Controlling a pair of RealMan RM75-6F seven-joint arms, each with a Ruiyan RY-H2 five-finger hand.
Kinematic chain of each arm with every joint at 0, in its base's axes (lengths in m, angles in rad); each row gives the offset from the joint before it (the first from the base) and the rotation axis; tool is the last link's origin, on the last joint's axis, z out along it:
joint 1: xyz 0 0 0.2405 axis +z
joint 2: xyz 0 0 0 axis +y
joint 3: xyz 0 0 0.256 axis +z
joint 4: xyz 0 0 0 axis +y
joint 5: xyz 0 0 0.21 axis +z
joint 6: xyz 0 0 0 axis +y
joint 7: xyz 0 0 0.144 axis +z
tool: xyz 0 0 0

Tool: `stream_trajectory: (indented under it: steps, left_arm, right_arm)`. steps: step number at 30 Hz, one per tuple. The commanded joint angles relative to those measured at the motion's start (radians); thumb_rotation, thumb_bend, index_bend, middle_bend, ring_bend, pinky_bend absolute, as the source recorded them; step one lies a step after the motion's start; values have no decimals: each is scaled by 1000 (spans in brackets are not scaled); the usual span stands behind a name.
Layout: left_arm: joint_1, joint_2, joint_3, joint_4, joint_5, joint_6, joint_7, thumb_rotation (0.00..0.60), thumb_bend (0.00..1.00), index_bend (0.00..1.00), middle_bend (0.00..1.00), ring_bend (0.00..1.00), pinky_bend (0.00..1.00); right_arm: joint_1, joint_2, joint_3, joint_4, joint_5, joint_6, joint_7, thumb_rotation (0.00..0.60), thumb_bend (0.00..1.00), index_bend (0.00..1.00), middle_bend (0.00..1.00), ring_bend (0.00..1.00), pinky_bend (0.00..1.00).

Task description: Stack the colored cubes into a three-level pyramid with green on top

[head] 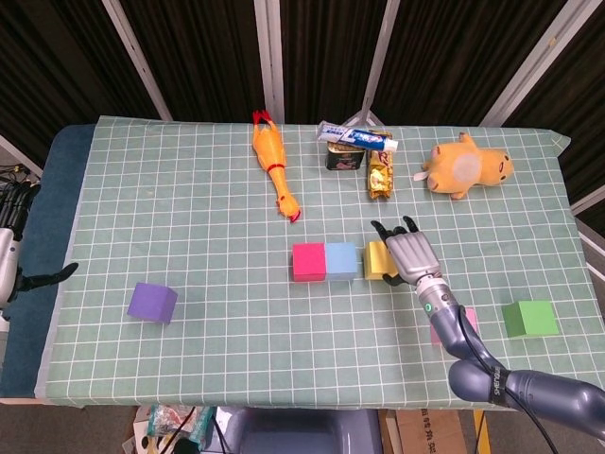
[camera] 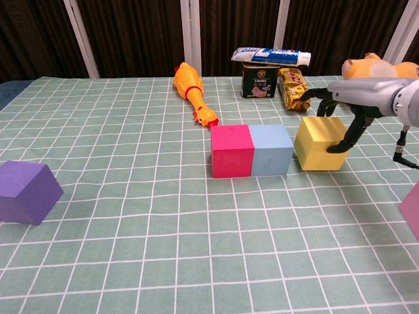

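While gripped: yellow cube (camera: 319, 142), matte foam, held by right hand (camera: 353, 98), fingers behind back face, thumb on front face
Row: red cube (camera: 231, 150) touching blue cube (camera: 271, 149); yellow just right of blue, narrow gap
Green cube (head: 528, 319): near right edge, well apart
Pink cube (head: 452, 327): near right, partly behind arm
Purple cube (camera: 26, 191): near left, open cloth around
Left hand (head: 11, 255): off left table edge, grip unclear
Cloth (camera: 131, 261): green, white grid
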State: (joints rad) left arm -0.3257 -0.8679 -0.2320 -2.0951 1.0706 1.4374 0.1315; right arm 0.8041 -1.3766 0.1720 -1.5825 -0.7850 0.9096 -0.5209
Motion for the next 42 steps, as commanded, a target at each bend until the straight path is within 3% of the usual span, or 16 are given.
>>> stream_trajectory:
  steps: [1, 42]
  left_arm:
    - [6, 4, -2, -1, 3, -2, -10, 600, 105, 0, 9, 0, 68]
    - [19, 17, -30, 18, -12, -43, -56, 600, 104, 0, 9, 0, 68]
  right_arm:
    - [14, -10, -3, 0, 13, 1, -18, 600, 260, 0, 348, 237, 0]
    - [93, -62, -18, 24, 97, 18, -74, 600, 260, 0, 348, 237, 0]
